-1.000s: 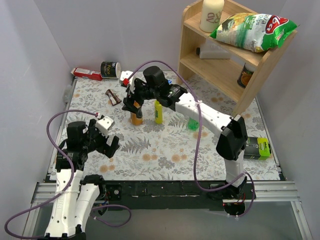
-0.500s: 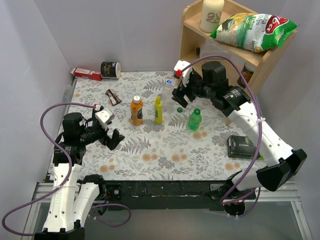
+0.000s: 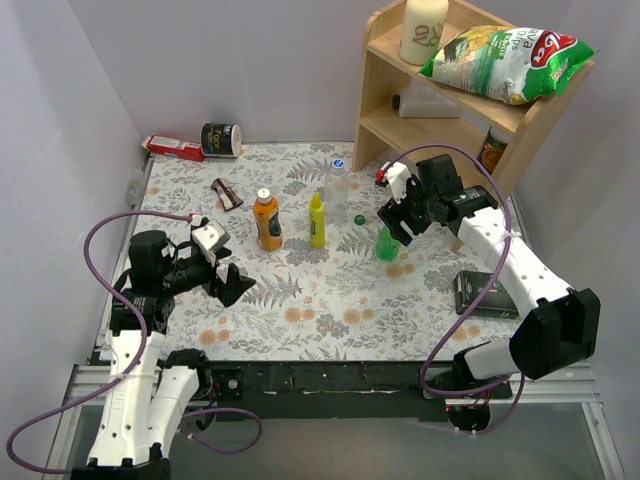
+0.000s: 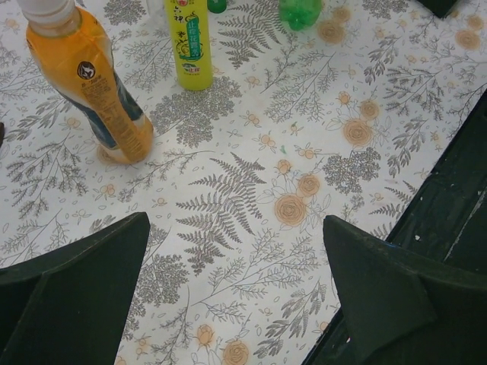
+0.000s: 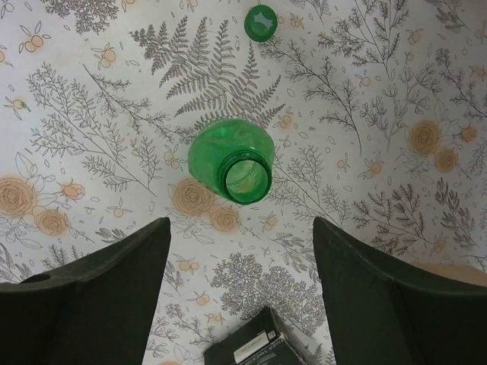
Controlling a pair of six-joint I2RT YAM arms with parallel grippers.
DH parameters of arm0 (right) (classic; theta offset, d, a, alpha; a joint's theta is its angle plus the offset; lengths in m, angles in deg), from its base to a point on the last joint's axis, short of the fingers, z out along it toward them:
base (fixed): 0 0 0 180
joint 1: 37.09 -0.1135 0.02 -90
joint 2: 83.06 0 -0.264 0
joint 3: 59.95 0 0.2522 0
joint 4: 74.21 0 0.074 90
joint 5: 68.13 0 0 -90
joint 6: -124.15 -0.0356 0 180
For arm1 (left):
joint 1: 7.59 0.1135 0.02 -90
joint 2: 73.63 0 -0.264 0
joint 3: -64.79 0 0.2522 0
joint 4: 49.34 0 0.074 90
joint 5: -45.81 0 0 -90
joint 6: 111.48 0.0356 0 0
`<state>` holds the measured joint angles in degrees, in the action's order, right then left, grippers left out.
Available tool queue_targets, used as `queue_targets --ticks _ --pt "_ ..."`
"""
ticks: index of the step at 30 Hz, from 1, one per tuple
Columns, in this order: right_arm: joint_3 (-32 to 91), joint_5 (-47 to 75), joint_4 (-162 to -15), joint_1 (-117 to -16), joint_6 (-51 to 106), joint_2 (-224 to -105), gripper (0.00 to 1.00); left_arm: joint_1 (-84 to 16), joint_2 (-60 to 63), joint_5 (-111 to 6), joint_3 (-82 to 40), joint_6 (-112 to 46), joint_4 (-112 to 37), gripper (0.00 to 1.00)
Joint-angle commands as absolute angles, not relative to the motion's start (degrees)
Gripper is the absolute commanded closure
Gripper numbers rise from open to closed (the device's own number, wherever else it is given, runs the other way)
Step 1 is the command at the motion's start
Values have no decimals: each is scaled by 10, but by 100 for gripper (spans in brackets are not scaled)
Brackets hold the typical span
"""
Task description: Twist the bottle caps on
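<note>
The left gripper (image 4: 234, 228) hangs over the flowered table (image 4: 251, 251) with its jaws spread as wide as they go and nothing between them. Ahead of it and to its left stands the orange bottle (image 4: 91, 84), long axis upright, neck pointing up, full of orange drink, with the white cap (image 4: 47, 7) sitting on its neck. Just to the right of that, straight ahead of the gripper, stands a slim yellow bottle (image 4: 192, 42), also upright.

Farther right and toward the back, the clear bottle (image 3: 338, 190) stands upright with the blue cap (image 3: 338, 163) on top; what it holds I cannot tell.

The right gripper (image 5: 240, 224) points down at a slant, its jaws well apart and holding nothing. The green bottle (image 5: 230, 163) stands upright directly below it, just ahead of the fingertips and centred between them, its open mouth facing up at the wrist camera and the neck looking empty. The green cap (image 5: 262, 21) lies flat on the table beyond the bottle, apart from it. A dark box (image 5: 251, 346) lies behind the fingers.
</note>
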<state>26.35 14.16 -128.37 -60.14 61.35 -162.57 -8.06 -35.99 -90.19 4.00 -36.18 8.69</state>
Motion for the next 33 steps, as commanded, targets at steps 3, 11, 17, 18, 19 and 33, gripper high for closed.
queue_targets --ticks 3,11,17,18,19,33 --pt "274 98 -1255 -596 619 -1653 20 -77 -380 -922 52 -391 66 2" --pt "275 80 -1230 -592 626 -1690 31 -77 -380 -918 43 -395 69 2" --pt "253 54 -1227 -583 640 -1693 61 -77 -371 -952 43 -385 74 2" --pt "253 50 -1229 -583 642 -1689 72 -77 -367 -958 39 -378 77 2" --pt "256 37 -1233 -582 645 -1687 77 -77 -365 -966 36 -369 79 2" --pt "416 -331 -1411 -599 613 -1572 99 -195 -211 -1021 -126 -308 99 2"
